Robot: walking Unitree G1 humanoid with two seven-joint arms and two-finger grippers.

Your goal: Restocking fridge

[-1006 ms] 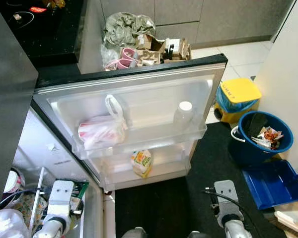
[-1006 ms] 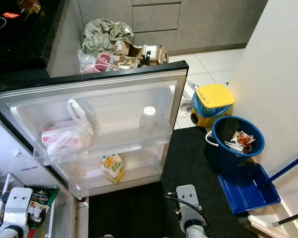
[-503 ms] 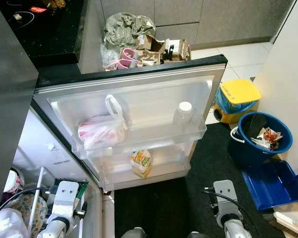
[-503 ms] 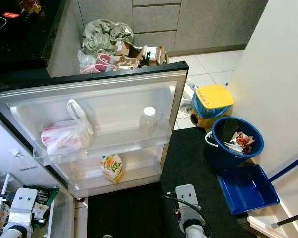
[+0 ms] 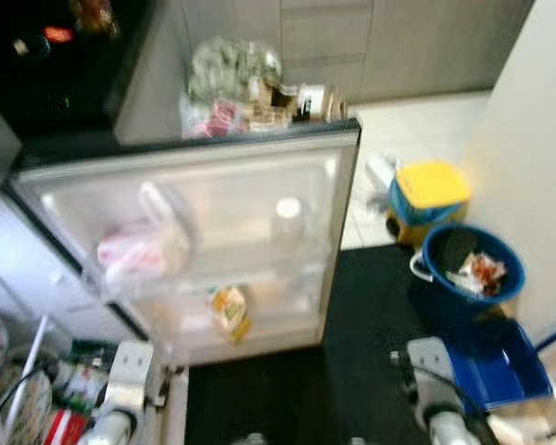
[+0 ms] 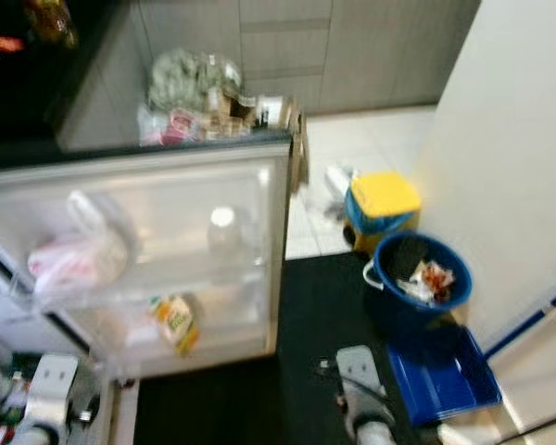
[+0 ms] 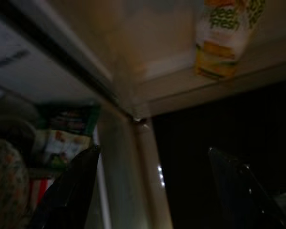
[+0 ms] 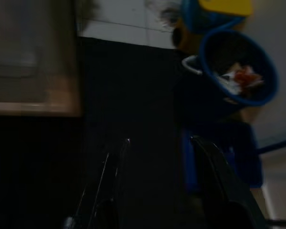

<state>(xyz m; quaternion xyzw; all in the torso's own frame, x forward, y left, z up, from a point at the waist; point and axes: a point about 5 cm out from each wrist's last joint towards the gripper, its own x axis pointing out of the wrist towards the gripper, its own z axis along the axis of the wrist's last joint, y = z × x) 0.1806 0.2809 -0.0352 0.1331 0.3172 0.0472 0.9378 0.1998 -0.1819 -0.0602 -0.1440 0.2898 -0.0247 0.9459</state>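
The picture is blurred. The fridge door [image 5: 222, 181] stands open toward me. Its upper shelf holds a red and white plastic bag [image 5: 134, 255] and a clear bottle with a white cap [image 5: 287, 218]. A yellow and green pouch [image 5: 230, 311] leans on the lower shelf and appears again in the left wrist view [image 7: 226, 38]. My left arm [image 5: 125, 380] is low beside the fridge's open edge, its gripper [image 7: 152, 157] open and empty. My right arm [image 5: 431, 371] hangs over the black mat, its gripper [image 8: 161, 140] open and empty.
A blue bucket with rubbish [image 5: 471, 264], a yellow-lidded bin [image 5: 431, 185] and a blue dustpan [image 5: 510, 362] stand to the right by a white wall. Bags and boxes [image 5: 241, 88] pile up behind the door. Food packets [image 5: 69, 408] lie inside the fridge at lower left.
The whole picture has shifted left and blurred, so the camera has turned right. Both arms stay low and the goods on the door shelves keep their places.
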